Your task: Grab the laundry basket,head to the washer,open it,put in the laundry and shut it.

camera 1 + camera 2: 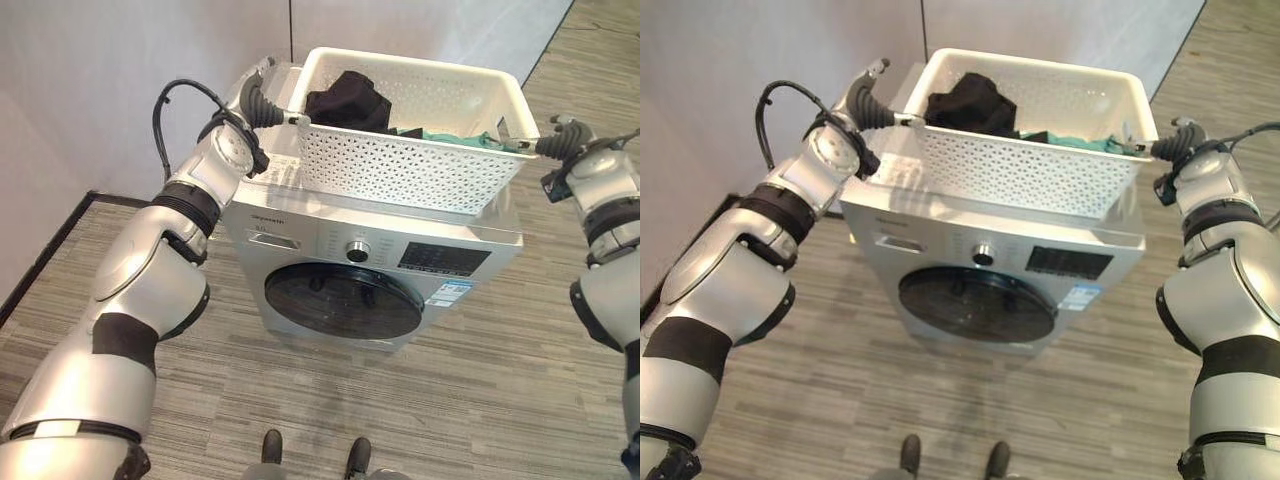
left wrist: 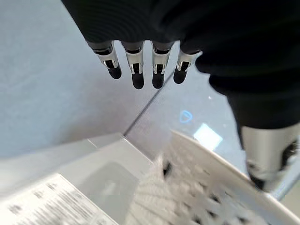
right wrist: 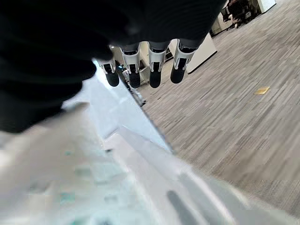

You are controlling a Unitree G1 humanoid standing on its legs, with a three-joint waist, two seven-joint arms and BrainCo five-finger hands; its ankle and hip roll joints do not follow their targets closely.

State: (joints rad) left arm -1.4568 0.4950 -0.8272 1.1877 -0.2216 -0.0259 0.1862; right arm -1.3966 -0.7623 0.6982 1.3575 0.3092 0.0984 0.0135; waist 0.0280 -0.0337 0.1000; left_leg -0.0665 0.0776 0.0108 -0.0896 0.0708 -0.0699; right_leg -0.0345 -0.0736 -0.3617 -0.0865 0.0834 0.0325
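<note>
Basket [image 1: 400, 165] rests atop washer [image 1: 370, 270]; left hand [image 1: 258, 100] and right hand [image 1: 560, 135] flank its ends, fingers straight. Advise withdrawing evenly before reaching for door [image 1: 343, 300].

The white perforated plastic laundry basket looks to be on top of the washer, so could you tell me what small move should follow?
Probably draw both hands away from the white perforated plastic laundry basket: it sits on the silver front-loading washer, whose round dark door is closed.
</note>
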